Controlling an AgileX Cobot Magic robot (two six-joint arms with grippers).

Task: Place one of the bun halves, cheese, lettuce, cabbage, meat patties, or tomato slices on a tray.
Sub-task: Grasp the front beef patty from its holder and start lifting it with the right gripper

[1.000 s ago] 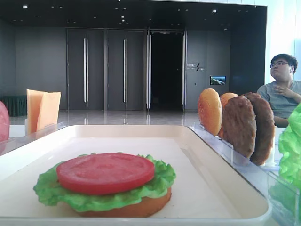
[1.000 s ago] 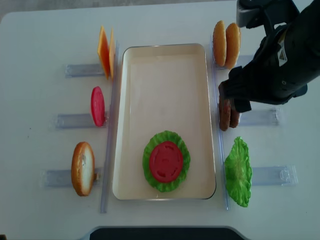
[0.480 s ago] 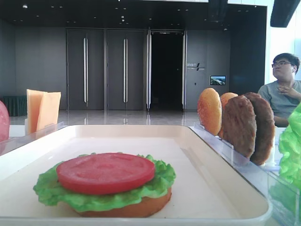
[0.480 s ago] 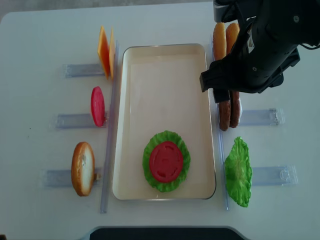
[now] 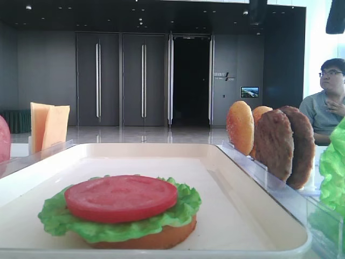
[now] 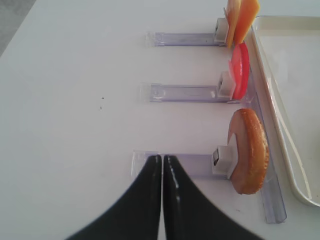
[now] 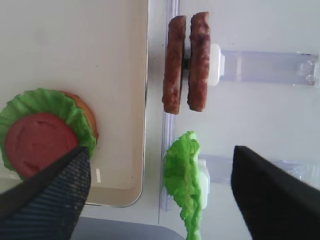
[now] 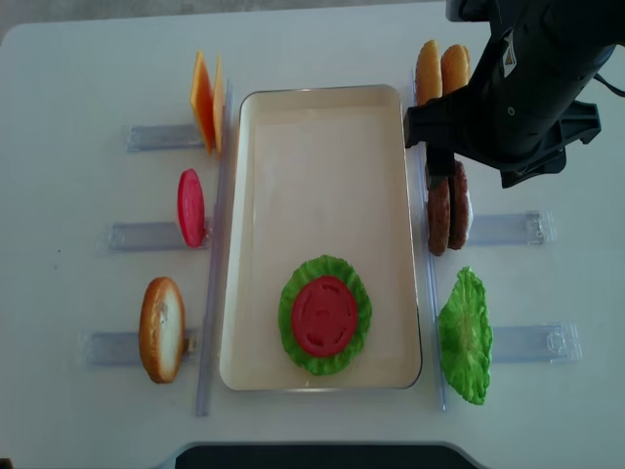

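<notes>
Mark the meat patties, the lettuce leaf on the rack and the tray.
meat patties [image 7: 174, 65]: right wrist view, rim of the patty nearer the tray.
lettuce leaf [image 8: 465, 337]: overhead view, middle of the standing leaf.
tray [image 8: 322, 176]: overhead view, bare floor.

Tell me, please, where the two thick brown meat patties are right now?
In the overhead view, the meat patties stand on edge right of the cream tray, between the bun halves and the lettuce leaf.
</notes>
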